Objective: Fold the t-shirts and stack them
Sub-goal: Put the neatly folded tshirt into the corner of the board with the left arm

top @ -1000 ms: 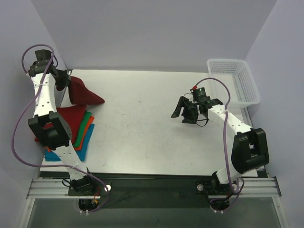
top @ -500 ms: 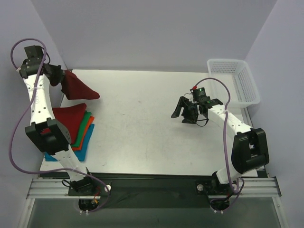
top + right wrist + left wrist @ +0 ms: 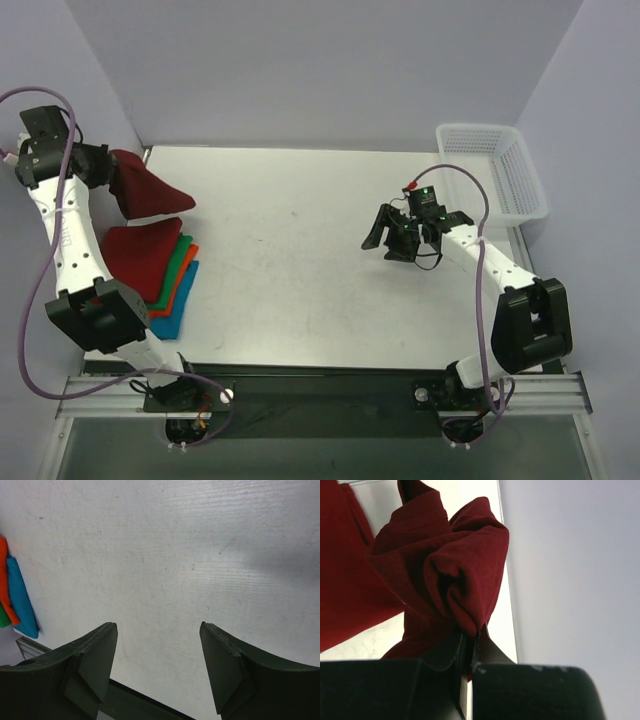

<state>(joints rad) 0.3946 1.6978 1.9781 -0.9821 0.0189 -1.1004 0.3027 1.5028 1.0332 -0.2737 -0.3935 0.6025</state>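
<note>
Now — left gripper [image 3: 468, 647]: jaws pinched tight on the maroon t-shirt [image 3: 435, 570], bunched, held up over the table's [image 3: 300, 290] far-left corner | right gripper [image 3: 157, 650]: spread wide, empty, right of centre | stack [image 3: 150, 265]: left edge, red on top | step, likely: carrying the shirt; next you'd lay it flat and fold.

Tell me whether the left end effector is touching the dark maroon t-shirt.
Touching. The left wrist view shows the left end effector pinched shut on a bunched fold of the dark maroon t-shirt, with the cloth running straight into its grip.
</note>
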